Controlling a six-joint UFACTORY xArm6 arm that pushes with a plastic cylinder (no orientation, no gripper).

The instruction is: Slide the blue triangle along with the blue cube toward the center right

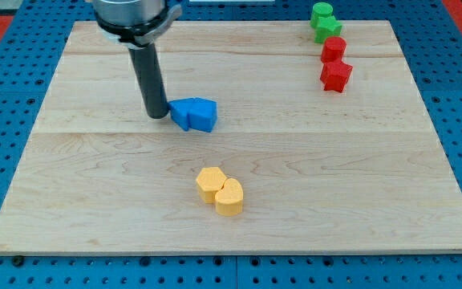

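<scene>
Two blue blocks sit pressed together a little left of the board's middle: the blue triangle (pixel 182 113) on the left and the blue cube (pixel 203 115) on the right. My tip (pixel 158 115) stands just left of the blue triangle, touching it or nearly so. The dark rod rises from there to the arm at the view's top.
Two yellow blocks (pixel 220 190) lie together below the middle. Two red blocks (pixel 335 64) and two green blocks (pixel 323 21) line up at the top right. The wooden board (pixel 70 193) lies on a blue perforated table.
</scene>
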